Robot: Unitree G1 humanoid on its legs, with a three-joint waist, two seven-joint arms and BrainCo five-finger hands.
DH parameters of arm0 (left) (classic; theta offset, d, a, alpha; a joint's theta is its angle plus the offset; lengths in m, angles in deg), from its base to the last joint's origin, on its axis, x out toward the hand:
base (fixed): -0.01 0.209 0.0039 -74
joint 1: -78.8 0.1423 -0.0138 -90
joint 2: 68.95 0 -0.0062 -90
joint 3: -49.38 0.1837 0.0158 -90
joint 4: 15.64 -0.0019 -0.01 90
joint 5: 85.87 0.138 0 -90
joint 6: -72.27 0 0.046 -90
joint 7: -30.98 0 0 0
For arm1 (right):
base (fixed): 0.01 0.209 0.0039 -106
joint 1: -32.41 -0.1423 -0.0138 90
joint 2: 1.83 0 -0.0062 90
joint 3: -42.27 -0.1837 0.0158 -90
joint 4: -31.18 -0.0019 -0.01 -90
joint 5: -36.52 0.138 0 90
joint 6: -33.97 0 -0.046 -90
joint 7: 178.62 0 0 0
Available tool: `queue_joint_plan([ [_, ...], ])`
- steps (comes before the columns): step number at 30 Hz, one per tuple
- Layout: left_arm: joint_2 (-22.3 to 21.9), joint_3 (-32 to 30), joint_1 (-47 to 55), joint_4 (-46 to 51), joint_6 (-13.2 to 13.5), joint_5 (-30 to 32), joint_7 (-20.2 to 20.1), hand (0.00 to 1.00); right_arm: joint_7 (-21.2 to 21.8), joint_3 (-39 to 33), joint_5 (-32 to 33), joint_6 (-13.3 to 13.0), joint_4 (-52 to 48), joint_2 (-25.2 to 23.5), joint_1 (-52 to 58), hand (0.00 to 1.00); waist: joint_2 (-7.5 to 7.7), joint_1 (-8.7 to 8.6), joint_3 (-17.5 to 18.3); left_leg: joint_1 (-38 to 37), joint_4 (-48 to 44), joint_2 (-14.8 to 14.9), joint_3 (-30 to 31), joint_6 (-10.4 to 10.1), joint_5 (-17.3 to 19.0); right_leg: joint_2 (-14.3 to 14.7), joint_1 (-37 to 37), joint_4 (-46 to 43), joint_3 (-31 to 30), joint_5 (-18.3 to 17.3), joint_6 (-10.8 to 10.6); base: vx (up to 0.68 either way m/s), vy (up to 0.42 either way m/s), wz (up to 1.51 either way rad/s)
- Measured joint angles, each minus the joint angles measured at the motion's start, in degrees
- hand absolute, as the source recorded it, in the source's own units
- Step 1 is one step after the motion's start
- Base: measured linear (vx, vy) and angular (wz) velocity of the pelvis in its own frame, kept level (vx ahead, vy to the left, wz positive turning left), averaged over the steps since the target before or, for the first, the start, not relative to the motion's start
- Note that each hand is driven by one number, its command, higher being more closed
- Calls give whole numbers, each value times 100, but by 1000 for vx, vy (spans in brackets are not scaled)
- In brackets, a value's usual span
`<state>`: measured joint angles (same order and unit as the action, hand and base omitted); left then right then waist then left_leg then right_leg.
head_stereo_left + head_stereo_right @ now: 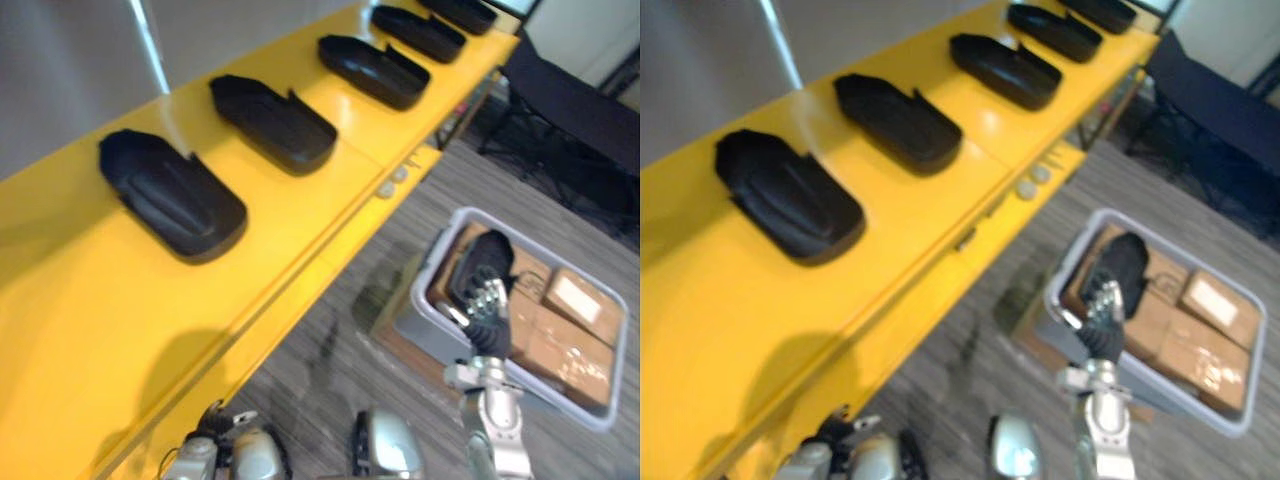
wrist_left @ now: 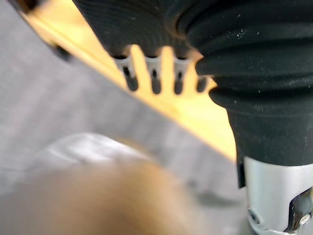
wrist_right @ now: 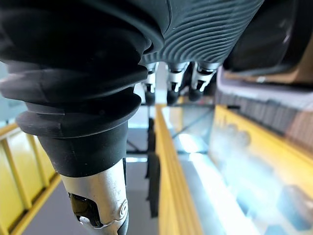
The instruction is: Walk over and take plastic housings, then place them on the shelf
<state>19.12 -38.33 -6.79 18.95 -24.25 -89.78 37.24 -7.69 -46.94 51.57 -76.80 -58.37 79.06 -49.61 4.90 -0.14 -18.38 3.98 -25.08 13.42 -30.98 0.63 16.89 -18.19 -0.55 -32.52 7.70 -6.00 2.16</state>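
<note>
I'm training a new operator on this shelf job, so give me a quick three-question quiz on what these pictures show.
1. How many housings lie on the shelf, counting any cut off by the edge of the picture?
2. True or false: the bin on the floor holds boxes.
3. Where is the right hand? A: over the shelf. B: over the bin. C: flat on the floor.

Key: 1: five. 2: true. 3: B.
</note>
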Motion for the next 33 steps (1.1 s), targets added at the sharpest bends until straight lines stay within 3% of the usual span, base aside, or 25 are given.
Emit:
queue_joint_plan([
  [1, 78, -3, 139, -21, -1, -16, -2, 0, 23, 0, -12, 135, -3, 13, -97, 0, -29, 61, 60, 81, -51, 190, -41, -127, -84, -147, 137, 494, -44, 299, 150, -123, -294, -88],
  [3, 105, -6, 227, -46, 0, -55, -14, 0, 35, -1, -13, 268, -5, 33, -74, 0, -79, 61, 143, 152, -82, 444, -26, -304, -225, -152, 143, 754, -75, 347, 114, -142, -389, -51],
  [4, 166, -85, 270, -73, 17, -81, -37, 0, 52, -1, -16, 387, -8, 97, 2, 0, -137, 59, 195, 247, -181, 773, 71, -508, -398, -11, 39, 773, -182, 217, -8, -160, -473, -17],
  [6, 196, -271, 276, -142, 89, -99, -34, 0, 84, -4, -7, 463, -38, 139, 142, 0, -103, 10, 241, 494, -350, 986, 396, -679, -601, 115, -65, 1032, -143, 262, -243, -195, -532, 16],
  [7, 243, -440, 259, -169, 160, -348, -1, 0, 156, -5, 3, 536, -28, 161, 228, 0, -5, -51, 305, 734, -475, 1071, 670, -895, -733, 190, -62, 1220, -90, 144, -910, -207, -580, 34],
  [8, 170, -543, 243, -189, 162, -526, 23, 0, 159, -7, 10, 593, -2, 202, 230, 0, -34, -79, 317, 803, -457, 1194, 781, -996, -836, 317, 16, 1289, -40, -72, -1241, -236, -697, 2],
  [9, -86, -683, 278, -205, 252, -908, 87, 0, 160, -10, 73, 653, 30, 308, 266, 0, -182, -43, 295, 789, -241, 1369, 910, -1078, -1054, 550, 65, 1527, 78, -308, -1559, -150, -513, -39],
  [10, -483, -900, 352, -201, 349, -1299, 193, 0, 145, -42, 185, 728, 40, 394, 237, 0, -412, -14, 267, 729, 58, 1420, 1105, -860, -1251, 756, 65, 1702, 109, -364, -1486, -145, -456, -53],
  [12, -873, -1006, 683, -177, 521, -1625, 229, 0, 134, -162, 352, 819, 94, 425, 340, 0, -582, -46, 284, 423, 379, 1175, 1580, -769, -1272, 894, 48, 1663, -43, -355, -1416, -94, -261, -51],
  [13, -1007, -1007, 987, -58, 641, -1637, 238, 0, 108, -237, 486, 822, 134, 398, 456, 0, -621, -41, 322, 255, 388, 938, 1870, -764, -1041, 867, -30, 1622, -190, -454, -1256, -99, -145, -59],
  [15, -1131, -988, 1305, 33, 791, -1519, 239, 0, 42, -316, 566, 837, 276, 387, 500, 0, -679, -19, 341, 239, 62, 696, 1954, -772, -631, 879, -196, 1573, -418, -586, -1172, -120, -35, -57],
  [17, -1146, -971, 1371, 37, 819, -1405, 261, 0, 26, -468, 670, 843, 299, 349, 681, 0, -672, -22, 338, 319, -23, 435, 1946, -768, -331, 808, -318, 1577, -472, -507, -1206, -81, 52, -21],
  [18, -1138, -966, 1349, 55, 799, -1383, 285, 0, 22, -536, 664, 899, 300, 293, 750, 0, -618, -14, 306, 318, 81, 303, 1944, -942, -287, 704, -396, 1576, -505, -412, -1330, -55, 135, -4],
  [19, -1055, -967, 1346, 126, 748, -1316, 284, 0, -17, -552, 641, 985, 301, 211, 754, 0, -535, -14, 256, 345, 60, 175, 1912, -949, -279, 585, -419, 1630, -550, -304, -1416, -47, 149, -6],
  [20, -1027, -968, 1342, 163, 734, -1268, 278, 0, -62, -546, 631, 989, 306, 179, 754, 0, -538, -15, 255, 373, 42, 144, 1906, -945, -276, 555, -429, 1646, -556, -261, -1449, -34, 140, -7],
  [22, -884, -999, 1218, 389, 759, -715, 294, 0, -243, -520, 541, 928, 342, 114, 633, 0, -372, 62, 124, 646, -169, 97, 1881, -947, -264, 493, -559, 1889, -551, 96, -1509, -31, 113, -16],
  [24, -795, -939, 1026, 510, 782, -722, 375, 0, -340, -580, 575, 794, 449, 116, 400, 0, -309, 90, -19, 798, -196, 84, 1869, -926, -278, 491, -564, 2199, -421, 419, -1486, -64, 106, -14],
  [28, -683, -721, 641, 889, 1003, -1417, 465, 0, -477, -879, 902, 566, 898, 147, -465, 0, -358, 112, -387, 1097, -340, -40, 2034, -857, -320, 386, -558, 2452, -151, 613, -1515, -89, 53, 13],
  [30, -698, -618, 552, 940, 1028, -1413, 509, 0, -623, -931, 1015, 566, 1235, 233, -847, 0, -430, 130, -470, 1246, -346, -89, 2168, -825, -360, 366, -593, 2475, -24, 651, -1511, -94, 13, 30],
  [33, -736, -582, 418, 914, 1013, -1406, 659, 0, -890, -928, 1014, 585, 1904, 545, -1885, 0, -535, 369, -623, 1533, -351, -152, 2320, -811, -427, 365, -783, 2528, 28, 753, -1508, -76, 12, 15],
])
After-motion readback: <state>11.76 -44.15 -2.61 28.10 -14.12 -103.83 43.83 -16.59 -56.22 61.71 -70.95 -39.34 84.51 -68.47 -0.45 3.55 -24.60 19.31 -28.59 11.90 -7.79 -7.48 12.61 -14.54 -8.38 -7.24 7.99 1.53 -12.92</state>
